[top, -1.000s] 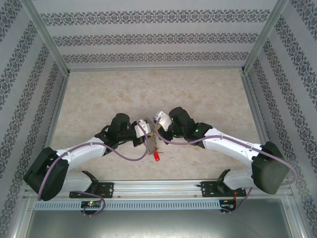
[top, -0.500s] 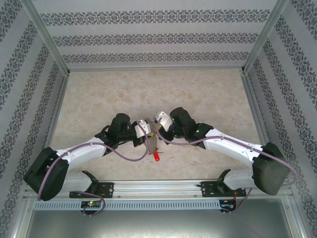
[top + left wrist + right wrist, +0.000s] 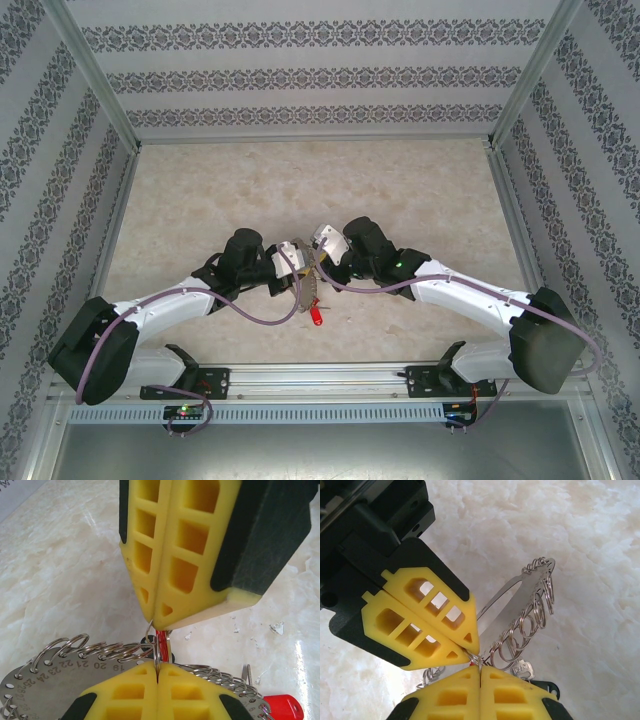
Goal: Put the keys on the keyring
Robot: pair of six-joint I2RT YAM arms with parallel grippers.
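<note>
The keyring (image 3: 47, 676) is a flat grey metal band with stamped numbers and many small wire loops along its rim, held on edge between the two arms (image 3: 308, 285). My left gripper (image 3: 158, 666) is shut on one small loop of it. Coming in from the opposite side, my right gripper (image 3: 479, 669) is shut on a thin loop at the same spot, tip to tip with the left fingers (image 3: 427, 625). A red-tagged key (image 3: 282, 705) hangs below the band (image 3: 317, 314). A silver key (image 3: 522, 669) and a black key head (image 3: 547, 686) hang beside the right fingertips.
The marble-patterned table top (image 3: 400, 190) stretches open behind and to both sides of the arms. Patterned walls with metal frame posts (image 3: 100, 90) enclose it. A metal rail (image 3: 320, 380) carrying the arm bases runs along the near edge.
</note>
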